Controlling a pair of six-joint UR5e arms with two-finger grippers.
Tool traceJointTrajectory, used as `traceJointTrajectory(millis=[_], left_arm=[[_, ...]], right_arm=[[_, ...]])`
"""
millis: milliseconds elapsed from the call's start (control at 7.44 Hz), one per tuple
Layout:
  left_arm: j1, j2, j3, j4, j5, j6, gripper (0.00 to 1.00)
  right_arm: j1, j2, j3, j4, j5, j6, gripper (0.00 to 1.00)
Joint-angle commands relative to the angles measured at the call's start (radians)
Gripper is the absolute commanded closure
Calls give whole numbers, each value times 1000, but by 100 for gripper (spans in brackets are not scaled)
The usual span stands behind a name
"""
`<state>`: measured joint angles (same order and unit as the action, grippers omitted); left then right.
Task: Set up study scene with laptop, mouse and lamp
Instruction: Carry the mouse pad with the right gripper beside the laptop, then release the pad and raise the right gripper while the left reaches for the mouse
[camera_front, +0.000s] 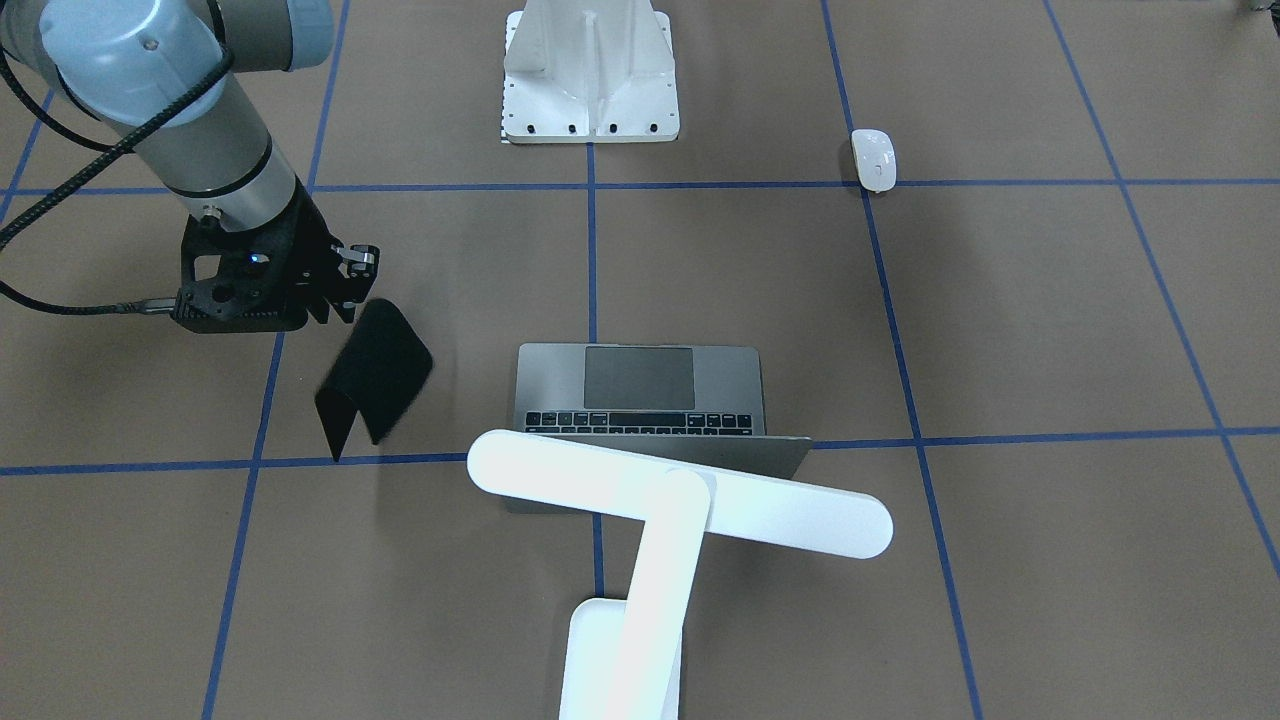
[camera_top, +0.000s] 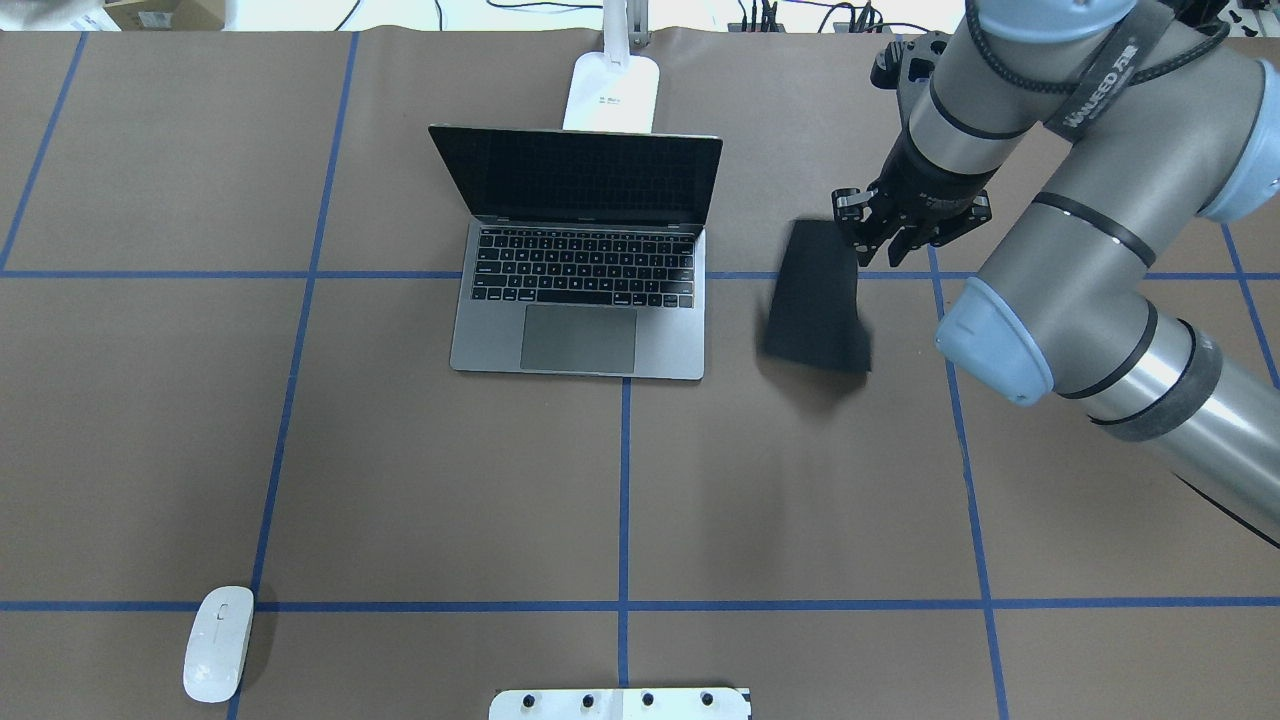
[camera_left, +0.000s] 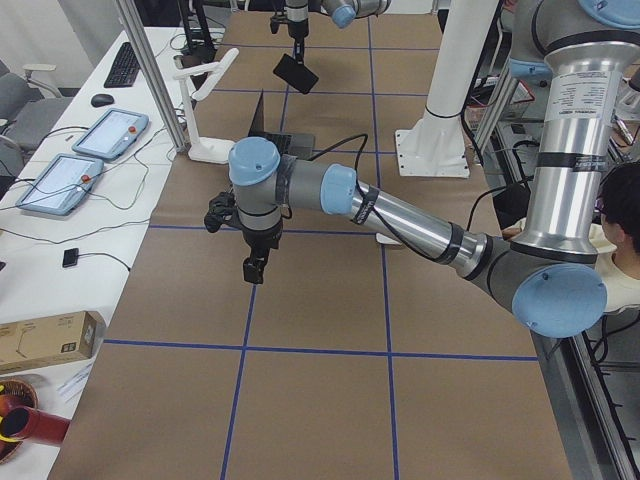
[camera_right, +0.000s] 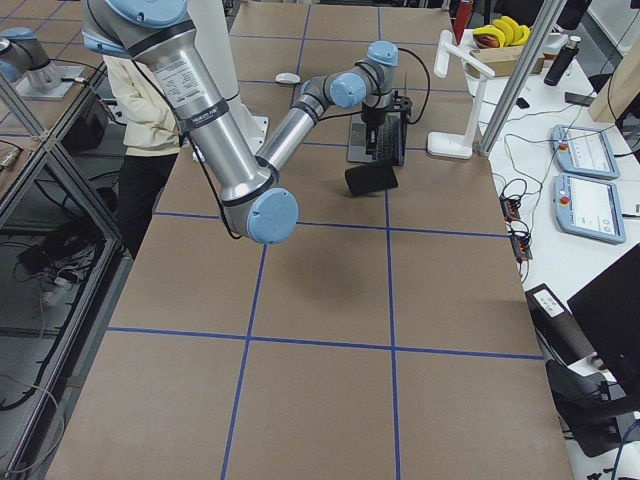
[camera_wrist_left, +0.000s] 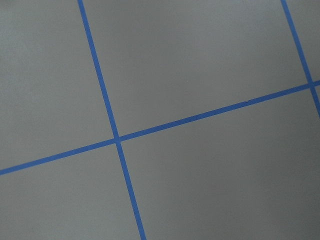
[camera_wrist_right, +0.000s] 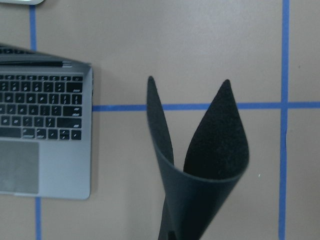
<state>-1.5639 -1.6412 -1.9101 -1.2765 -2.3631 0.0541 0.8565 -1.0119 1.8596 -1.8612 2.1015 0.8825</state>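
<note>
The grey laptop (camera_top: 580, 300) stands open in the middle of the table, and the right wrist view shows its keyboard (camera_wrist_right: 40, 115). The white lamp (camera_front: 680, 490) stands behind the laptop, with its bar head over the lid. The white mouse (camera_top: 218, 642) lies alone near the robot's base, on the left side. My right gripper (camera_top: 890, 235) has just let go of a flat black mat (camera_top: 818, 295), which is falling curled to the right of the laptop. My left gripper (camera_left: 255, 268) hovers over bare table, seen only in the exterior left view, so I cannot tell whether it is open or shut.
A white ribbed pedestal (camera_front: 590, 75) with bolt holes stands at the robot's edge of the table. Blue tape lines (camera_wrist_left: 117, 139) cross the brown tabletop. A person stands beside the table (camera_right: 140, 120).
</note>
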Motion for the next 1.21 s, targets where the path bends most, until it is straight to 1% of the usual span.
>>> traceJointTrajectory(millis=[0, 134, 269, 403, 538, 672, 806, 941, 1075], left_arm=[[1, 40, -23, -1, -1, -172, 0], [8, 46, -23, -6, -4, -250, 0], [24, 61, -24, -9, -5, -332, 0], [54, 82, -23, -41, -7, -396, 0], [112, 87, -26, -100, -7, -501, 0], [190, 89, -30, -177, -34, -607, 0], [309, 87, -41, -248, -51, -731, 0], [414, 84, -49, -333, -50, -841, 0], [523, 84, -58, -413, -26, -950, 0]], right_arm=[[-5, -21, -8, -63, -32, -5, 0], [8, -25, -7, -76, -32, -17, 0], [15, -27, -8, -119, -32, -102, 0], [22, -24, -3, -159, -29, -155, 0], [38, -30, -8, -186, -25, -219, 0], [67, -65, -10, -211, -29, -323, 0], [109, -106, -10, -232, -32, -455, 0], [146, -141, -13, -243, -37, -571, 0], [177, -171, -23, -242, -38, -644, 0]])
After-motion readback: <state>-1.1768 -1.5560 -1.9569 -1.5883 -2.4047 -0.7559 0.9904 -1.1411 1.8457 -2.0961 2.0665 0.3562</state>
